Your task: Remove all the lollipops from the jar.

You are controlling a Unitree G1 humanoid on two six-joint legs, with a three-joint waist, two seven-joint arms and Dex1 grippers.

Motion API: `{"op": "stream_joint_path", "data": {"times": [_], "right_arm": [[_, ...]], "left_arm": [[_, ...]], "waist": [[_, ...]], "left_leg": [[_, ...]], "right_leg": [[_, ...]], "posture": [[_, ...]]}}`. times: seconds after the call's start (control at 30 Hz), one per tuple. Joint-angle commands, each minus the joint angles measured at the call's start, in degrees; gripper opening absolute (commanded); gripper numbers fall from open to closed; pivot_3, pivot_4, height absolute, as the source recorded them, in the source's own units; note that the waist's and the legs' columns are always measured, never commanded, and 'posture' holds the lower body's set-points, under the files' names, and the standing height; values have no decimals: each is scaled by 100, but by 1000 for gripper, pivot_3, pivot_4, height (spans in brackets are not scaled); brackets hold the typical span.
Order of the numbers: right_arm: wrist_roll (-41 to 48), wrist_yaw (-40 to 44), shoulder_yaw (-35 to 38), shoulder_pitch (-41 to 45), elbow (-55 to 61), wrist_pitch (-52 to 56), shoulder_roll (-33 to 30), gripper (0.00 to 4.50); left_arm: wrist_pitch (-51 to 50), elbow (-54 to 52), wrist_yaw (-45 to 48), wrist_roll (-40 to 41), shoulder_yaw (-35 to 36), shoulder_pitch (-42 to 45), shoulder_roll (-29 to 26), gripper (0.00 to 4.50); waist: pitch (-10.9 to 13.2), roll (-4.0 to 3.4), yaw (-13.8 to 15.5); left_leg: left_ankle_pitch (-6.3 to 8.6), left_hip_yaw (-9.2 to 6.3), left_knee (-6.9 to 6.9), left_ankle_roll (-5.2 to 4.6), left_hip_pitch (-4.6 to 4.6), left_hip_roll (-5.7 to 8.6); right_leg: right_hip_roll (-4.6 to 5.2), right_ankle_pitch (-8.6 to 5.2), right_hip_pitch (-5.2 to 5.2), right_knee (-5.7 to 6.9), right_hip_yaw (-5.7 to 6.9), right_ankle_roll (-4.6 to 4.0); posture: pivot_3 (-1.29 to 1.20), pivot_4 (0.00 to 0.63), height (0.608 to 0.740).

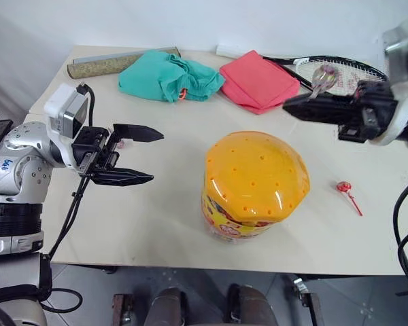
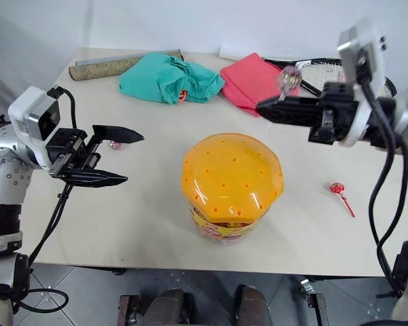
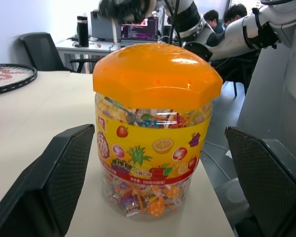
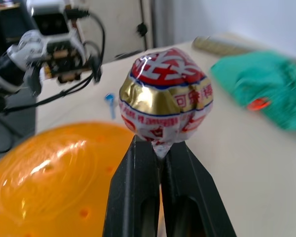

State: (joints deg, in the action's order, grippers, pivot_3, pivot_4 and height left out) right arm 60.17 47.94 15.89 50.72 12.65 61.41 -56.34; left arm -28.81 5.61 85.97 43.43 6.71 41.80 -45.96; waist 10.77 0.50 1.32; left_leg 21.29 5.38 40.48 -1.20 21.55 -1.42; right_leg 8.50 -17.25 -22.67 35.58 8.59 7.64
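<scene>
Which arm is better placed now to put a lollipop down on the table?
Right. The right gripper is shut on a lollipop, above the table. The left gripper is open and empty.

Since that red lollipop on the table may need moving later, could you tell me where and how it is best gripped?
Grip the red lollipop by its round wrapped head, coming straight down from above. It lies flat on the table, right of the jar, and its thin stick hugs the surface, probably leaving little to pinch. The head stands proud, with bare table all around it.
</scene>
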Motion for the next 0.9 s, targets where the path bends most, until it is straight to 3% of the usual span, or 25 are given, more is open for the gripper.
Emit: {"op": "stream_joint_path", "data": {"times": [0.03, 0.23, 0.37, 0.53, 0.77, 0.9], "right_arm": [[-535, -216, 368, 34, -861, -115, -496, 48], [-1981, -2, -521, -596, -2376, -497, -1086, 48], [-2994, -14, -1213, -679, -3531, -994, -977, 48], [-4246, -230, -1841, -146, -5480, -1971, -572, 48], [-5218, -581, -1994, 412, -7463, -2901, -63, 48], [-5405, -552, -1908, 569, -7775, -3043, 64, 1037]], "left_arm": [[82, 46, 243, 12, 47, 107, 27, 4500], [108, -48, 185, 17, 69, -31, 89, 4500], [53, -271, 63, 93, 172, -269, 62, 4500], [-49, -588, -81, 184, 364, -593, -10, 4500], [-205, -944, -298, 286, 608, -908, -61, 4500], [-299, -1061, -439, 290, 683, -1017, -123, 4500]], "waist": [[0, 0, 9], [0, 0, -25], [5, -12, -125], [11, -21, -182], [17, -31, -237], [17, -32, -257]], "left_leg": [[0, 0, 0, 0, 0, 1], [0, 6, -4, -1, 0, 3], [0, 15, -15, 0, 0, 2], [0, 17, -28, 0, 0, 1], [-1, 12, -31, 0, 0, -2], [-1, 10, -31, 1, 0, -3]], "right_leg": [[1, 0, 0, 1, 0, 0], [2, 0, 1, -1, -1, 0], [2, 0, -9, -1, -4, 0], [2, -1, -13, -8, -4, -1], [4, -1, -13, -8, -4, -1], [4, -1, -12, -8, -4, -1]], "posture": [[0, 150, 740], [0, 150, 740], [0, 150, 740], [0, 150, 740], [0, 150, 740], [0, 150, 740]]}}
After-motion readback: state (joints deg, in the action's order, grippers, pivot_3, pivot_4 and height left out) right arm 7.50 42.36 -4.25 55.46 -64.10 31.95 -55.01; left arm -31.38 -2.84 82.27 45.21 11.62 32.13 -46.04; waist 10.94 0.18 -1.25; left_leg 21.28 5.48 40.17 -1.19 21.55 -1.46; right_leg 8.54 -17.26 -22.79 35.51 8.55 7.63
